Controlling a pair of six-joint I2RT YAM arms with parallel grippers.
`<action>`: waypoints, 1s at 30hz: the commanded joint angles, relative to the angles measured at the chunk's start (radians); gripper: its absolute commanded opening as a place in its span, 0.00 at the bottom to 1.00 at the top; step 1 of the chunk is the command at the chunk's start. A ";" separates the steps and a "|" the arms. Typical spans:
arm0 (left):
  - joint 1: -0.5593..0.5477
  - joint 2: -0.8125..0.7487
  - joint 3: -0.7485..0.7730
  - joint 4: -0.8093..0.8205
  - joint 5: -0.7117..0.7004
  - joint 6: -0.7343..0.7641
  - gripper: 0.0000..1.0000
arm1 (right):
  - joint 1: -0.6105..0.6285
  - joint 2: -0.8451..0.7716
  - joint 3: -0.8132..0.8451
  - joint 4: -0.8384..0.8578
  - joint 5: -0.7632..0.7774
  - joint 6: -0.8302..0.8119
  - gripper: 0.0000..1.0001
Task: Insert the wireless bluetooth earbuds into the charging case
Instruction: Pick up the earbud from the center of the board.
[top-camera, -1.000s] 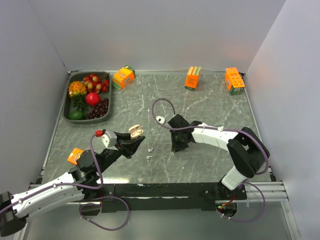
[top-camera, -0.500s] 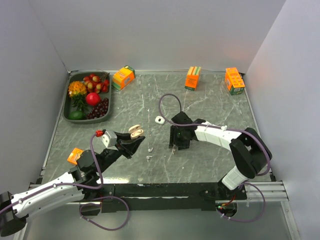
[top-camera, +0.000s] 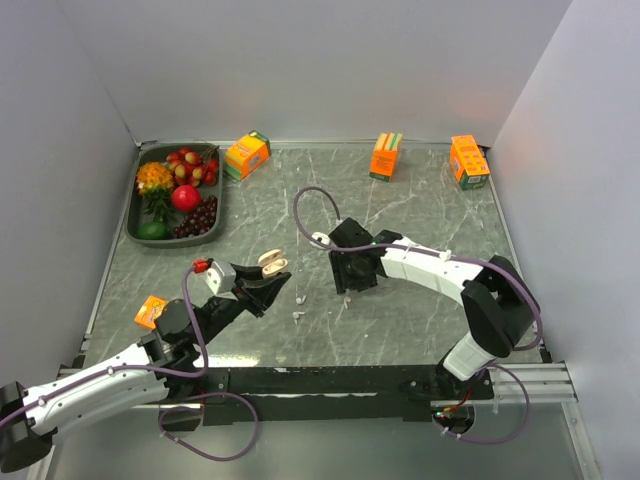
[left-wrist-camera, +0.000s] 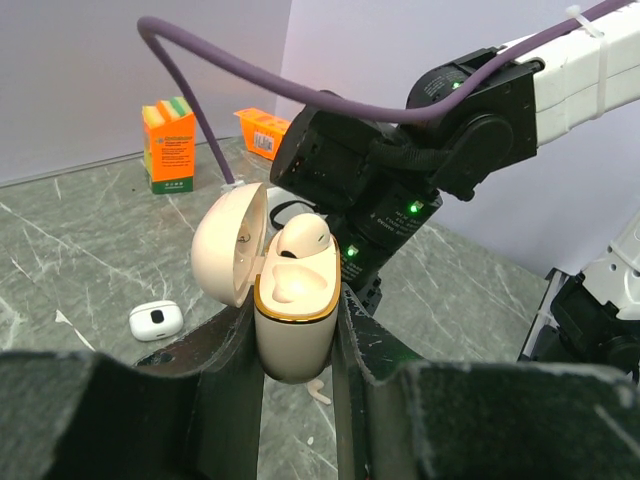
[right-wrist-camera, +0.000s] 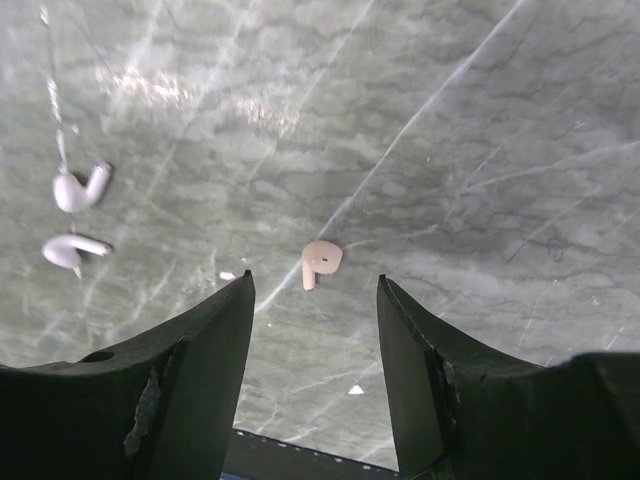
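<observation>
Jaws on left arm clamp charging case upright, lid open, 1 earbud seated inside. Jaws on right arm spread apart above tabletop; 1 loose earbud lies between them, 2 more earbuds well outside them.

You've got soft, even overhead light, so the top view is bright and the shadows under the arms on the glossy grey-green marbled table are faint. Your right wrist view has whitish glare at upper left, and the right gripper is blurry up close. Left wrist view: the beige rounded plastic charging case is sharp, and the left gripper is a dark, soft smear along the bottom.
</observation>
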 joint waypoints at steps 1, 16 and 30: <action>-0.003 0.010 0.013 0.037 0.003 -0.019 0.01 | 0.012 0.052 0.020 -0.027 0.014 -0.020 0.59; -0.003 0.004 0.017 0.025 0.001 -0.020 0.01 | 0.016 0.129 0.001 0.023 0.000 0.112 0.54; -0.003 -0.009 0.012 0.020 -0.005 -0.028 0.01 | 0.019 0.129 -0.051 0.071 0.044 0.208 0.44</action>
